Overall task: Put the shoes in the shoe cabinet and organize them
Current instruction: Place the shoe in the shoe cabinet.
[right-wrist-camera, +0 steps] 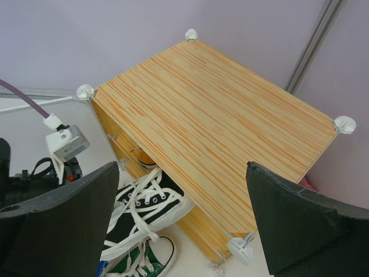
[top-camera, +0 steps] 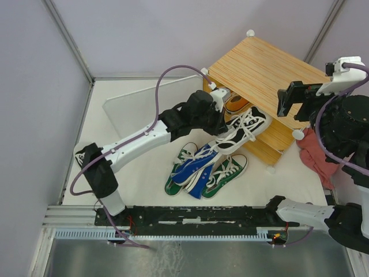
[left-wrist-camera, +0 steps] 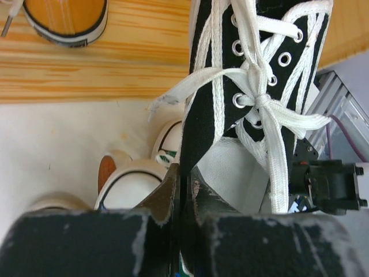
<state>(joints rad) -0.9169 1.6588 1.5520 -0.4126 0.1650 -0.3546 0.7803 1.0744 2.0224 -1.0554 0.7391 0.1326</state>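
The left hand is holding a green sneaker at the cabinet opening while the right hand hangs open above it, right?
No. The left wrist view shows the left hand holding a black sneaker, not green; it is at the shoe cabinet opening, right hand open above it.

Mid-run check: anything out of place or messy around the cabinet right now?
Yes. The blue sneakers and green sneakers lie heaped crosswise before the shoe cabinet. A crumpled pink cloth sits at the cabinet's right; it is no shoe. The black sneaker in the left end effector trails loose laces.
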